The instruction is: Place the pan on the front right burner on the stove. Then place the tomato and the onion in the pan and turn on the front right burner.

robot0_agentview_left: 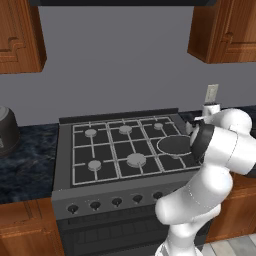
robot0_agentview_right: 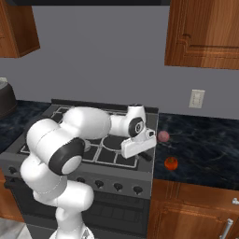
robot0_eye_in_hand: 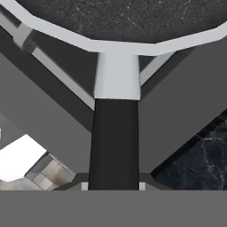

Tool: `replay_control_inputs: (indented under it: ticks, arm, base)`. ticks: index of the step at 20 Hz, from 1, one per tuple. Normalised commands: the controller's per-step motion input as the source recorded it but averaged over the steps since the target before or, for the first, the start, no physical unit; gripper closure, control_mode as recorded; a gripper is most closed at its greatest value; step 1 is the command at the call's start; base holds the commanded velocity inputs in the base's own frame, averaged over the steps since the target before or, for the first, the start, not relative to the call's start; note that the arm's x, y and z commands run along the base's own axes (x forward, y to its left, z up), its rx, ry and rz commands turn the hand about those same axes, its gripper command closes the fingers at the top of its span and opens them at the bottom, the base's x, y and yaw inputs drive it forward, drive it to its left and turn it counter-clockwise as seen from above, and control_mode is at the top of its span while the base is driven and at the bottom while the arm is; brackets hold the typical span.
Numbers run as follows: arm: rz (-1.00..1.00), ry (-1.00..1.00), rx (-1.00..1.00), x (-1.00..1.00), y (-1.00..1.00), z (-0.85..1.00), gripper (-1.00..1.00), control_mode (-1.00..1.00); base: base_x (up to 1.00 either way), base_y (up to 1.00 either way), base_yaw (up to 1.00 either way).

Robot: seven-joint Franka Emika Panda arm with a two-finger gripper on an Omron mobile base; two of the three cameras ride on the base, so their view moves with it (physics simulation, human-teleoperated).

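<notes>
On the stove (robot0_agentview_left: 65,150), one pan (robot0_agentview_left: 175,145), apparently handle-gripped by the end effector (robot0_eye_in_hand: 114,184); on the counter, one onion (robot0_agentview_right: 163,136), one tomato (robot0_agentview_right: 171,163).

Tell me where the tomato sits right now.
In the right base view, the tomato lies on the dark counter right of the stove, nearer the front edge than the onion.

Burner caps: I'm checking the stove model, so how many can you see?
5 burner caps: three along the back, two in front. The pan may hide another.
</notes>
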Motion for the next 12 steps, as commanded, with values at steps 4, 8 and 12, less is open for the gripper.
replay_control_inputs:
  ticks: [4,8,12]
  arm:
    - [0.08,0.09,0.01,0.22,0.04,-0.12,1.00,-1.00]
    - [0.08,0.06,0.00,0.11,0.07,-0.14,1.00,-1.00]
    - [0.07,0.06,0.00,0.01,0.13,-0.25,1.00,-1.00]
  base:
    - [0.00,0.00,0.00]
    - [0.00,0.00,0.00]
    - [0.00,0.00,0.00]
